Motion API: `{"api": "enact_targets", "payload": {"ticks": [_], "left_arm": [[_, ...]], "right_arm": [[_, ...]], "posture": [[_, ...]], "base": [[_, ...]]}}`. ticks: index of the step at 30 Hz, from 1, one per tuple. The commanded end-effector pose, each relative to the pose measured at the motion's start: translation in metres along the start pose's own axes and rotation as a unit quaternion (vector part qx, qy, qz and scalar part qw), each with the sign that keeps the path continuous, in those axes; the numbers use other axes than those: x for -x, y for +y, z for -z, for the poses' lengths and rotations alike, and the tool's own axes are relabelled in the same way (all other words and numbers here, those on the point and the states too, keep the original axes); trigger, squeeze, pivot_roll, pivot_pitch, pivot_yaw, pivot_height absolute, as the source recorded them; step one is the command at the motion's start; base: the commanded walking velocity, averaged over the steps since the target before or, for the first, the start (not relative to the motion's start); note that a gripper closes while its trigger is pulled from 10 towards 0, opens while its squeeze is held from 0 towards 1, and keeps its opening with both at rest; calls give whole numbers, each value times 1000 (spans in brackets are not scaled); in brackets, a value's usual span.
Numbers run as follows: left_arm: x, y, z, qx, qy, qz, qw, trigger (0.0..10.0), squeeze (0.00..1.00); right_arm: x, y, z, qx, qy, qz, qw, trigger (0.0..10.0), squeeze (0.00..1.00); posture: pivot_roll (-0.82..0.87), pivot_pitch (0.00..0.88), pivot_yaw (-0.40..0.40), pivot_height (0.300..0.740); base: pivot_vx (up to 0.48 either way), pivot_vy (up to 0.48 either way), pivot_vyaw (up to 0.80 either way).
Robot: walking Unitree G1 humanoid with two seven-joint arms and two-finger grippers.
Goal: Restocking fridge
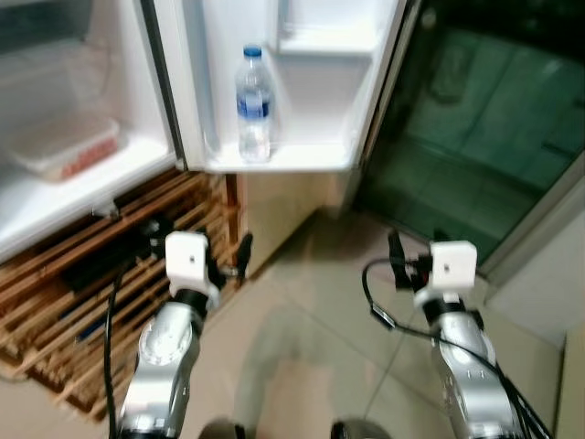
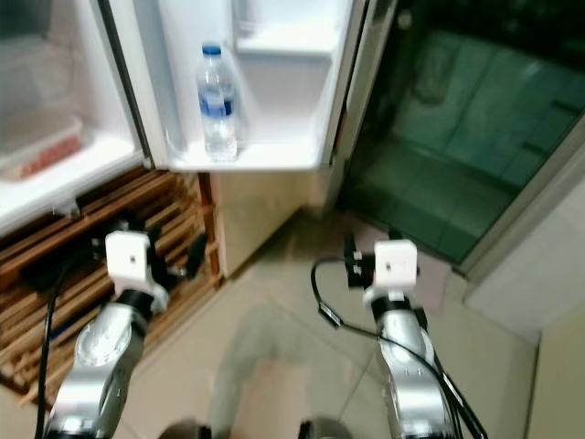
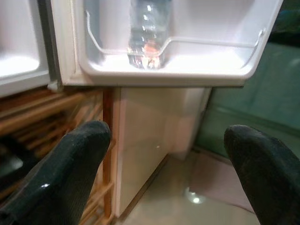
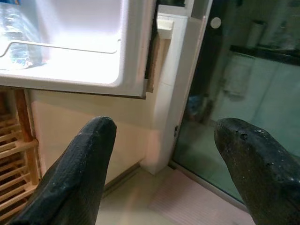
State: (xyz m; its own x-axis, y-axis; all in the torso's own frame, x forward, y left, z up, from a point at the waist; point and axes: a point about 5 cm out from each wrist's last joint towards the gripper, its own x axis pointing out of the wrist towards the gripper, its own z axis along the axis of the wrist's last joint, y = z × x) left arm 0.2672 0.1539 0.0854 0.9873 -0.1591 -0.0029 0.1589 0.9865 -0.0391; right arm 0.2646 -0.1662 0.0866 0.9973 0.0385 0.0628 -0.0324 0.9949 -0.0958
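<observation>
The fridge stands open. A clear water bottle with a blue cap and label stands upright on the lowest shelf of the fridge door; its base also appears in the left wrist view. My left gripper is open and empty, held low in front of the door, below the shelf. My right gripper is open and empty too, further right over the tiled floor. In the right wrist view the bottle sits at the shelf's far end.
Inside the fridge, a clear container with reddish food rests on a white shelf. A wooden slatted rack stands under the fridge. A dark glass door stands to the right. Beige floor tiles lie between my arms.
</observation>
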Motion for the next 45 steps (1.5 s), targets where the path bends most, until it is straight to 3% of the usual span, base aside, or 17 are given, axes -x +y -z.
{"api": "enact_targets", "payload": {"ticks": [1,5,14,18,22,39,45], "left_arm": [[-6,-6,-1,4,5,0,1000,10000,0],[-15,-9,-1,-4,13,-14,1000,10000,0],[-17,-11,1,-9,21,-13,1000,10000,0],[-17,-14,2,12,27,0,1000,10000,0],[-19,-8,2,27,28,-22,999,10000,0],[-24,-4,-2,1,21,-31,999,10000,0],[-24,-10,-2,-6,18,-14,1000,10000,0]], "right_arm": [[1,-5,4,6,11,5,1000,10000,0],[-1,1,4,8,9,-2,1000,10000,0],[-2,4,3,10,7,-9,1000,10000,0],[-4,5,4,13,8,-12,1000,10000,0],[-6,6,4,15,9,-16,1000,10000,0],[-10,6,7,20,13,-15,1000,10000,0],[-12,6,7,22,12,-16,1000,10000,0]], "posture": [[-56,0,-38,693],[-60,0,-35,693],[-65,0,-32,693],[-65,0,-35,693],[-64,0,-36,693],[-67,0,-32,693],[-68,0,-33,693]], "base": [[0,0,756],[0,-116,747],[0,-462,738],[0,-447,731],[0,-435,719],[363,-305,700],[372,-298,696]]}}
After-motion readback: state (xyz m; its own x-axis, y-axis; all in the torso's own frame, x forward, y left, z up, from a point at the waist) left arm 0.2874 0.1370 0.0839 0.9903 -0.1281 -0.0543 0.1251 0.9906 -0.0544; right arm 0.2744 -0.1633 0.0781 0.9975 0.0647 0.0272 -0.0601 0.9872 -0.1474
